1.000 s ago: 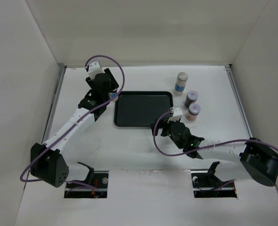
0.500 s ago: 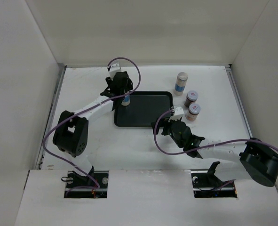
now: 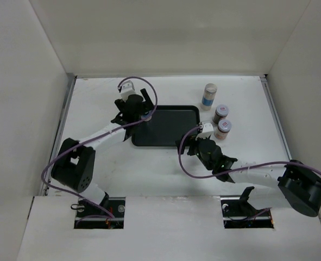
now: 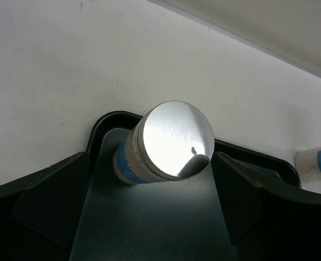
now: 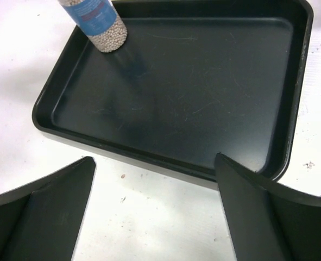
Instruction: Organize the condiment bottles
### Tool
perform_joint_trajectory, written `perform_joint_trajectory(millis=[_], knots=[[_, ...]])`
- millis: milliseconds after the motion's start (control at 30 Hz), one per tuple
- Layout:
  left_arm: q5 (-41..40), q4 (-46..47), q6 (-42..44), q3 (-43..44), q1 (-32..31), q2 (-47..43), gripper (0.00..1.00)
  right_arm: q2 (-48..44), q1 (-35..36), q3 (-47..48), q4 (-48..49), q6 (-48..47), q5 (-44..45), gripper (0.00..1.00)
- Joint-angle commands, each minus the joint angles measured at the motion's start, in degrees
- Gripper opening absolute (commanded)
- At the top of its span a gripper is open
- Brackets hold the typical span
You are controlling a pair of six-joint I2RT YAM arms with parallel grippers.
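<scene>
A tall grey-capped condiment bottle (image 4: 174, 138) with a blue-white label stands upright in the back left corner of the black tray (image 3: 171, 128). My left gripper (image 4: 151, 163) is open around it, one finger on each side and clear of it; from above, the left gripper (image 3: 141, 110) partly covers this bottle (image 3: 145, 116). My right gripper (image 5: 155, 163) is open and empty over the table, just off the tray's front right rim (image 5: 290, 109). Another tall bottle (image 3: 208, 96) and two short grey-lidded jars (image 3: 221, 112) (image 3: 224, 129) stand to the right of the tray.
White walls enclose the table on the left, back and right. The right arm's purple cable (image 3: 247, 166) loops over the table in front of the tray. The tray floor (image 5: 193, 87) holds only the one bottle (image 5: 98, 22).
The left arm carried the tall bottle from left of the tray into its back left corner, then opened and let it go. The right arm stayed in place.
</scene>
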Motion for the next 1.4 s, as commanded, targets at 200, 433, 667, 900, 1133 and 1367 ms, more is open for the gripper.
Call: perform_joint_trajectory(millis=[200,433,667,900,1133,1367], knots=[[-7.50,12.73,-6.68,-20.69,1.20,-26.83,0.88,-6.81,-0.51,2.81,-3.63,0.42,2.64,0.25],[-0.60,9.30,-16.26,-35.55,6.47,-37.67,0.42,-10.95,-8.84,11.78,-25.25,0.96,16.36,0.70],[4.26,16.59,-20.49,-45.31,8.07,-37.32,0.49,-7.70,-21.06,15.21,-33.62,-0.01,19.79,1.00],[5.23,24.16,-20.84,-47.97,6.31,-34.95,0.52,2.22,-27.66,18.20,-33.89,-0.10,15.32,1.00],[4.88,24.16,-20.67,-47.88,5.69,-34.33,0.52,9.61,-30.39,19.96,-27.13,-0.98,8.37,0.99],[4.53,24.16,-20.32,-48.23,5.95,-35.30,0.52,4.72,-28.21,17.07,-22.11,-3.26,12.31,0.65]])
